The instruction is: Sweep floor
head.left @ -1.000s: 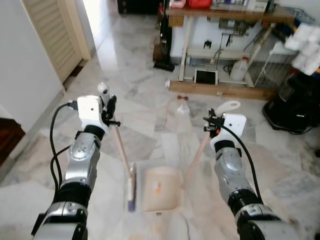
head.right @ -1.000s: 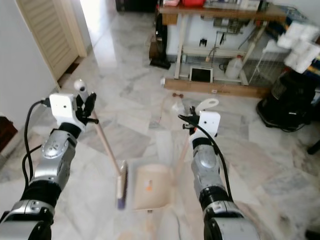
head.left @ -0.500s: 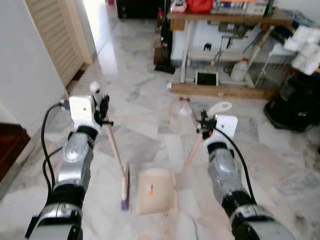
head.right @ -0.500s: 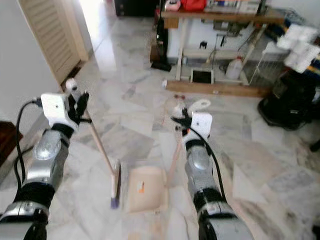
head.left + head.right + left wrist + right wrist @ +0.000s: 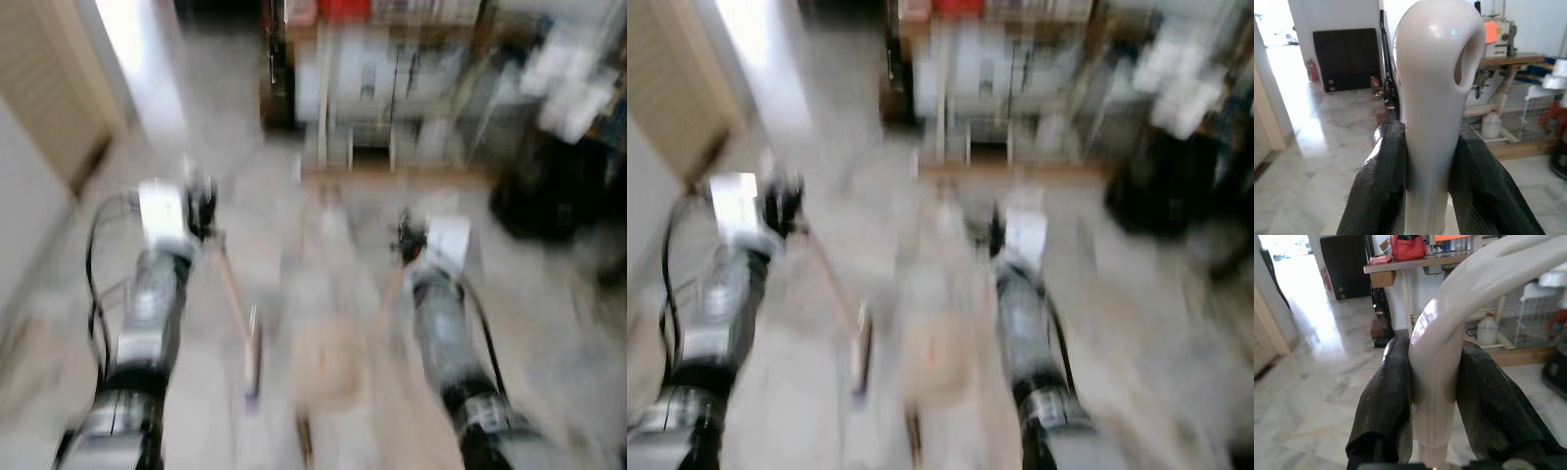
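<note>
While the head camera blurred with motion, my left gripper [image 5: 203,201] stood raised at my left, clamped on the top of the broom [image 5: 235,294], whose pale stick slanted down to a brush head resting on the marble floor [image 5: 176,127]. My right gripper [image 5: 407,240] stood opposite at my right, clamped on the dustpan handle [image 5: 390,284], which slanted down to the tan pan [image 5: 328,362] lying on the floor just beside the brush head, between my arms. A wooden table [image 5: 392,29] stood across the room ahead, with a louvred door [image 5: 44,108] off to my left.

Seen from the left wrist, my black fingers [image 5: 1378,191] pressed against both sides of the broom's glossy cream grip [image 5: 1435,98], its end pierced by a hanging hole. Sunlit floor, a dark panel [image 5: 1344,58] and the table lay beyond.

Seen from the right wrist, my fingers [image 5: 1386,411] squeezed the dustpan handle [image 5: 1437,382] where its ribbed shaft met a curved cream grip. A red bag [image 5: 1410,247] sat on the table [image 5: 1400,267], and a plastic jug [image 5: 1488,330] stood on the floor below it.
</note>
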You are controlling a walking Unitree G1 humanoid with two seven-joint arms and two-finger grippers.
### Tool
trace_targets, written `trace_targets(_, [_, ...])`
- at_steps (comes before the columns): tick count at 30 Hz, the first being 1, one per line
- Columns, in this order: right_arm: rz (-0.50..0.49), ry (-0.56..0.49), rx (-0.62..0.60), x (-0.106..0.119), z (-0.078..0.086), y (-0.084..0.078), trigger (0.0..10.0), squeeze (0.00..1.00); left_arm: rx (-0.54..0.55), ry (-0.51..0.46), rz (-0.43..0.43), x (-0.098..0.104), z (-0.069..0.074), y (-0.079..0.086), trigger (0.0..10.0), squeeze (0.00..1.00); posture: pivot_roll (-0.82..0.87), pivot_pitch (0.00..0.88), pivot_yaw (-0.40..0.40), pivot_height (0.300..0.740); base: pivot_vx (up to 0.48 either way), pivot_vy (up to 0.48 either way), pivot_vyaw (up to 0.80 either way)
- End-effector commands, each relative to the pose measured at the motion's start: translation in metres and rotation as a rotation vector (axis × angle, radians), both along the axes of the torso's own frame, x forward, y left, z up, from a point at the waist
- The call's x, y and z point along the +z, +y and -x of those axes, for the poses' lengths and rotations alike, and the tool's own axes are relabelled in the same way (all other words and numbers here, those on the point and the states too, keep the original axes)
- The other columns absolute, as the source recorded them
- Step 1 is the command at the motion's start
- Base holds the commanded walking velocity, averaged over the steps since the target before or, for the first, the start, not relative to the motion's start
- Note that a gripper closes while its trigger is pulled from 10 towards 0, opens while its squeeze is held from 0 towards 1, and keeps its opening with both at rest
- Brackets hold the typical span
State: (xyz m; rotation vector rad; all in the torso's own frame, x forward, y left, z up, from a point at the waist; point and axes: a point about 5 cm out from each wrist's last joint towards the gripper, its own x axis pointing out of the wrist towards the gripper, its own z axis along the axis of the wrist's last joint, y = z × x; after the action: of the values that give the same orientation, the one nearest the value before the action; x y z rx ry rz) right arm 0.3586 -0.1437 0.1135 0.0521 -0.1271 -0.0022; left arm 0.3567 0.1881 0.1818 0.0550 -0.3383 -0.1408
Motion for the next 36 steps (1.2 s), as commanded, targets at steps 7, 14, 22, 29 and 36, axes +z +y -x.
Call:
trace_targets(7, [-0.011,-0.053,-0.012,0.012,-0.004,-0.003,10.0,0.0,-0.026,-0.05,0.002,0.011,0.0,-0.006,10.0,0.0,0.1,0.043,0.034,0.74,0.0,0.0,0.07])
trace_targets(14, [0.0,-0.041,-0.014,0.011,-0.004,-0.006,10.0,0.0,-0.042,-0.038,0.001,0.008,0.0,-0.008,10.0,0.0,0.09,0.034,0.031,0.74,0.0,0.0,0.0])
trace_targets(22, [0.087,0.061,-0.049,-0.006,0.0,-0.018,10.0,0.0,-0.063,-0.009,0.006,0.0,0.002,-0.012,10.0,0.0,0.09,0.029,0.026,0.74,0.0,0.0,0.0])
trace_targets(29, [0.144,0.088,-0.08,-0.012,0.004,-0.028,10.0,0.0,-0.093,0.026,0.002,-0.007,0.003,-0.015,10.0,0.0,0.09,0.042,0.027,0.74,0.0,0.0,0.0])
trace_targets(36, [0.227,0.13,-0.059,-0.027,0.012,-0.026,10.0,0.0,-0.104,0.111,-0.012,-0.028,0.009,-0.012,10.0,0.0,0.09,0.08,0.031,0.74,0.0,0.0,0.0])
